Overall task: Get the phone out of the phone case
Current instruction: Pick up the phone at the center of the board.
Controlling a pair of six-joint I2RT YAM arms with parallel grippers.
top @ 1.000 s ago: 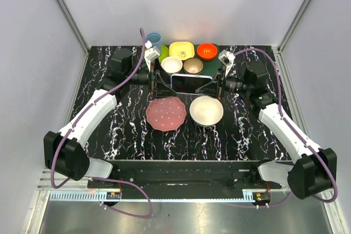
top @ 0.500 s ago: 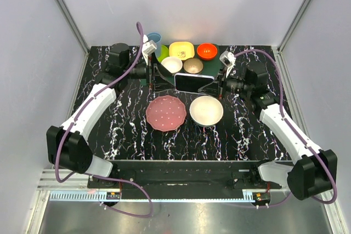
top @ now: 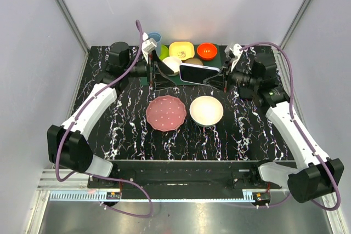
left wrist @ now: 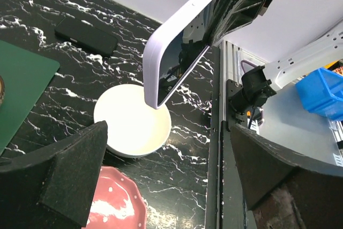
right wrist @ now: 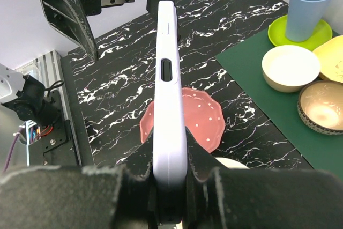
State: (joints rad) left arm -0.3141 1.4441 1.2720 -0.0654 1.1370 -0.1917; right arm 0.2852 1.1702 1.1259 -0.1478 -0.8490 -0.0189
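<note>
Raised since before, phone case point(top: 200, 73) sits pinched in right end effector point(right wrist: 170, 170).

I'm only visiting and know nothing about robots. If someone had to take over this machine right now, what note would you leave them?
Right pincer: shut on one end of the phone case, holding it in the air above the table.
Left pincer: wide open and empty, facing the free end of the case without touching it.
Phone: inside the case, with the lavender rim around its dark screen.
Done: the cased phone is picked up and presented to the other arm.
Left: probably take hold with the left pincer, then work the phone out of the case.
</note>
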